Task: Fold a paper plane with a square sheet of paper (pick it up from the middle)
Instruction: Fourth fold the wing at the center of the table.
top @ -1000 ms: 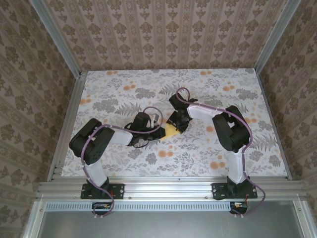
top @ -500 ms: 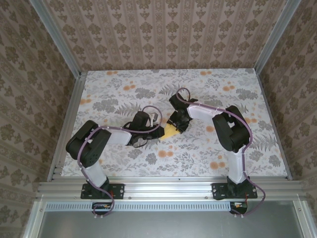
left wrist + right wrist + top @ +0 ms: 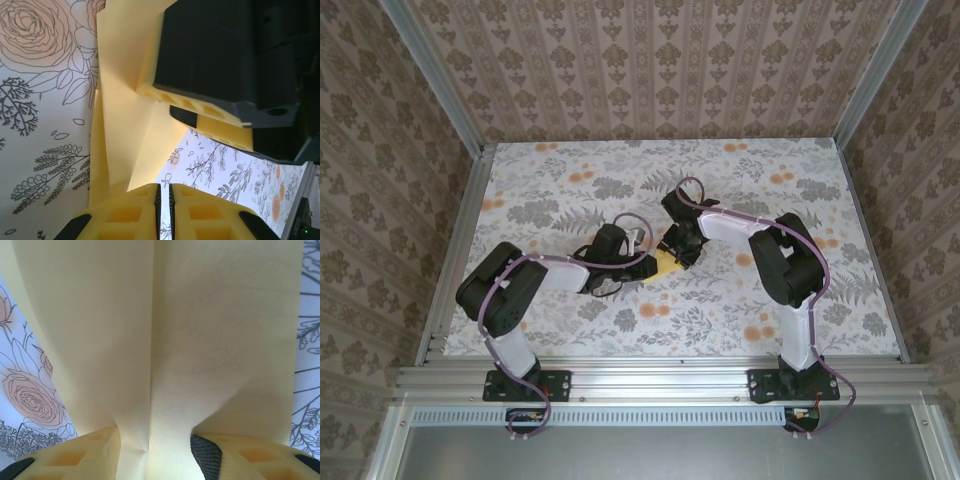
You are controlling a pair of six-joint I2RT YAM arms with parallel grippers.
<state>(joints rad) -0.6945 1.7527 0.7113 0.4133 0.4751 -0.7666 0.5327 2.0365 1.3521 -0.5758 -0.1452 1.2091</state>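
Under the right claw, creased yellow paper.

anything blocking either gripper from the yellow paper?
Nothing visible. The folded pale-yellow paper sheet has its crease between the right gripper's open fingers, and the left gripper, shut, is right at its edge.

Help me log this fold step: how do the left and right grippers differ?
Left gripper jaws are shut, nearly touching; right gripper jaws stand well apart. The left gripper meets the square sheet of paper at an edge; the right gripper straddles a long crease. Both have yellow fingers.
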